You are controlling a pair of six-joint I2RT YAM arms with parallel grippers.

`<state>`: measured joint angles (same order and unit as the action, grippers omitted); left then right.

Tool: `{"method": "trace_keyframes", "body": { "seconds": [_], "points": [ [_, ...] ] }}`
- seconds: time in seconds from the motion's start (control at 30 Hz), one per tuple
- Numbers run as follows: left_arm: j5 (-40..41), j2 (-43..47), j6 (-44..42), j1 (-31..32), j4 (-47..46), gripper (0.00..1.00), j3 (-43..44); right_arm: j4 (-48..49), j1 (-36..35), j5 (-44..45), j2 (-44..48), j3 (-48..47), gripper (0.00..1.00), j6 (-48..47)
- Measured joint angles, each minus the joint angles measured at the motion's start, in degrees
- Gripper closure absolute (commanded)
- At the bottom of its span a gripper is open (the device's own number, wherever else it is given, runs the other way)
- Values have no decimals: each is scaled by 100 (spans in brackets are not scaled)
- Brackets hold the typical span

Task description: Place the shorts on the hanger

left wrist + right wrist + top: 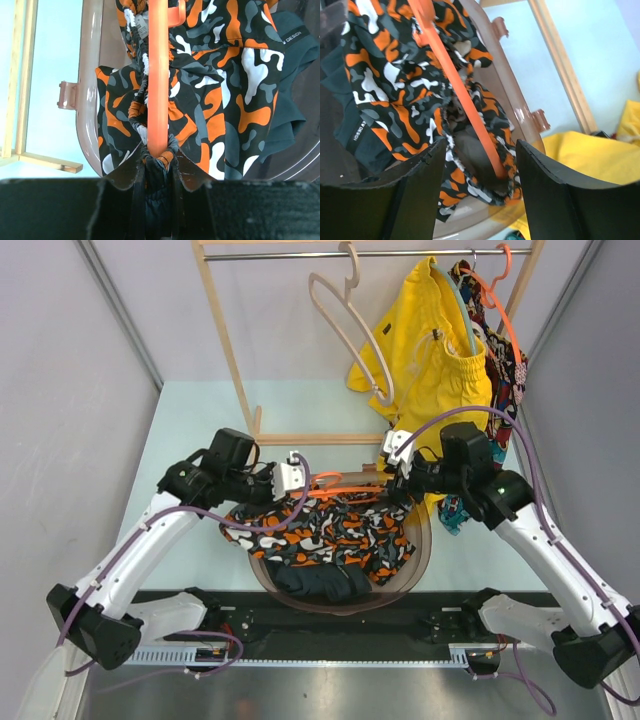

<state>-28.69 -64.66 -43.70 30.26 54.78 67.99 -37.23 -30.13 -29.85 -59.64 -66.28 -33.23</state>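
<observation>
The camouflage shorts hang over a brown basin, strung along the thin orange hanger. In the left wrist view the hanger's bar runs straight into my left gripper, which is shut on the bunched waistband of the shorts at the bar's end. My right gripper is open. Its two fingers straddle the other end of the hanger, which sits inside the waistband opening of the shorts, and neither finger touches it. In the top view the left gripper and right gripper face each other.
The brown basin also holds a dark garment. Behind stands a wooden rack with a rail carrying a beige hanger, yellow shorts and an orange hanger with a patterned garment.
</observation>
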Motion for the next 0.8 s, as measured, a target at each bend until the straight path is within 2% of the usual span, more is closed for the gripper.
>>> {"method": "trace_keyframes", "body": {
  "seconds": [0.2, 0.37, 0.47, 0.57, 0.6, 0.67, 0.7, 0.8],
  "points": [
    [22, -90, 0, 120, -9, 100, 20, 358, -120, -490, -323, -2, 39, 33],
    [-9, -105, 22, 151, -39, 100, 39, 741, -516, -734, -671, -2, 40, 63],
    [-42, -105, 24, 151, -52, 99, 39, 922, -737, -800, -922, -2, 44, 39],
    [-55, -103, 26, 151, -61, 95, 39, 1069, -903, -811, -1172, -2, 60, -4],
    [-59, -103, 26, 151, -63, 91, 39, 1102, -927, -815, -1231, -2, 73, -33],
    [-83, -101, 28, 151, -63, 87, 39, 1158, -946, -815, -1349, -2, 87, -120],
    [-101, -96, 26, 151, -59, 83, 39, 1178, -944, -813, -1381, -2, 100, -188],
    [-87, -87, 11, 131, -61, 77, 39, 1075, -944, -931, -1408, -2, 100, -420]
  ]
}}
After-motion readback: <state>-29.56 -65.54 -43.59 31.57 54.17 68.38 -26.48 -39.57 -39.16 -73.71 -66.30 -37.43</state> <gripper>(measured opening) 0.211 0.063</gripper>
